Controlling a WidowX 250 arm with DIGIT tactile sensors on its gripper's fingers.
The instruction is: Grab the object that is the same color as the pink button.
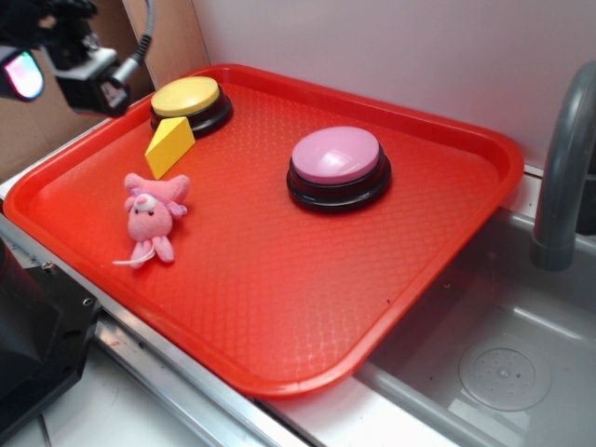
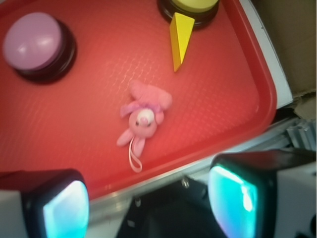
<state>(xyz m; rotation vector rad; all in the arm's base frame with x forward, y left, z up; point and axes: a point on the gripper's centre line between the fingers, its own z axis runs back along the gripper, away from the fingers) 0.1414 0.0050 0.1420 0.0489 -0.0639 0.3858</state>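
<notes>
While the red tray [image 1: 438, 279] lies across the counter with one corner hanging over the grey sink [image 1: 494, 372], we see the pink toy mouse [image 1: 151, 217] resting on the tray's bare floor near the left rim. It lies flat, face up, with its ears and thin pale hanging loop toward the tray's near edge. In the wrist view the toy mouse [image 2: 143, 119] sits about mid-frame, its loop [image 2: 133, 158] curling toward the rim, and nothing touches it.

Measured from the toy, the yellow wedge stands just beyond its lower body, close but apart, and the wedge's far end meets the black base of the yellow button [image 1: 190, 102] in the tray's back corner. The pink button [image 1: 337, 166] sits well apart from the toy, out toward the middle of the tray, its dome matching the toy's colour.

The claw [image 1: 28, 65] hangs high off the tray's left back corner, away from the toy. In the wrist view we see its two fingers [image 2: 237, 198] spread wide at the bottom corners of the frame, with empty space between them and the toy lying beyond the gap. A grey tap [image 1: 563, 168] rises at the right of the sink.
</notes>
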